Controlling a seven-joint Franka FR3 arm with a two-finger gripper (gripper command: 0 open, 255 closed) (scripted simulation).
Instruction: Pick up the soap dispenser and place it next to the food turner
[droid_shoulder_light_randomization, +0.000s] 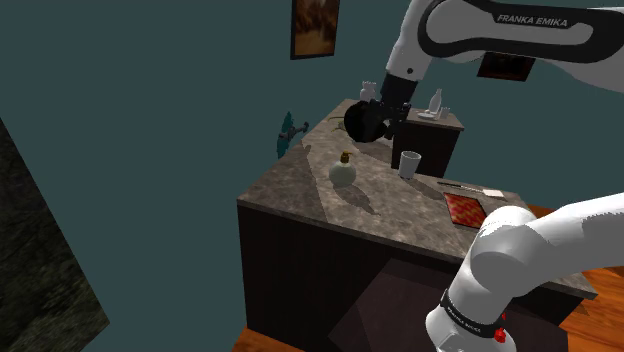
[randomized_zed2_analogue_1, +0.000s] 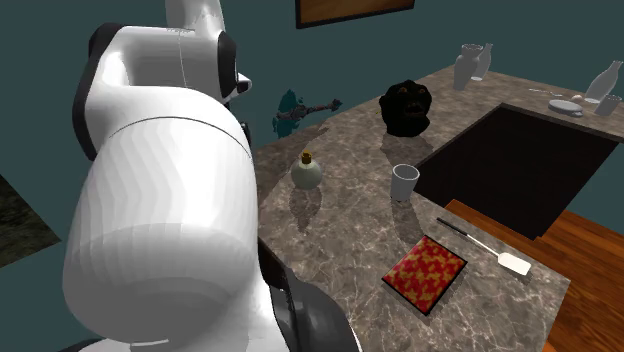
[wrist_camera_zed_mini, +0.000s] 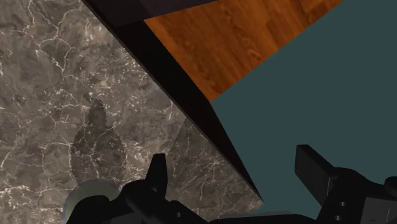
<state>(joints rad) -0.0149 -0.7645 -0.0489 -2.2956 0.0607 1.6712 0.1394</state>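
Note:
The soap dispenser (droid_shoulder_light_randomization: 343, 172) (randomized_zed2_analogue_1: 307, 172) is a pale round bottle with a gold top, upright on the marble counter (droid_shoulder_light_randomization: 300, 190) near its wall-side edge. The food turner (droid_shoulder_light_randomization: 470, 187) (randomized_zed2_analogue_1: 490, 248), a slim spatula with a white blade, lies at the counter's other end beside a red patterned mat (randomized_zed2_analogue_1: 425, 273). My black gripper (droid_shoulder_light_randomization: 362, 123) (randomized_zed2_analogue_1: 407, 108) hangs above the counter, on the near side of the dispenser and apart from it. In the wrist view the gripper (wrist_camera_zed_mini: 235, 175) is open with nothing between its fingers; a pale round part of the dispenser (wrist_camera_zed_mini: 89, 194) shows beside one finger.
A white cup (droid_shoulder_light_randomization: 409, 163) (randomized_zed2_analogue_1: 404, 181) stands between the dispenser and the turner. Pale bottles (randomized_zed2_analogue_1: 470, 65) and a plate (randomized_zed2_analogue_1: 565, 104) sit on the far counter. A teal wall (droid_shoulder_light_randomization: 150, 100) runs along the counter's edge, with a wooden floor (wrist_camera_zed_mini: 254, 38) below.

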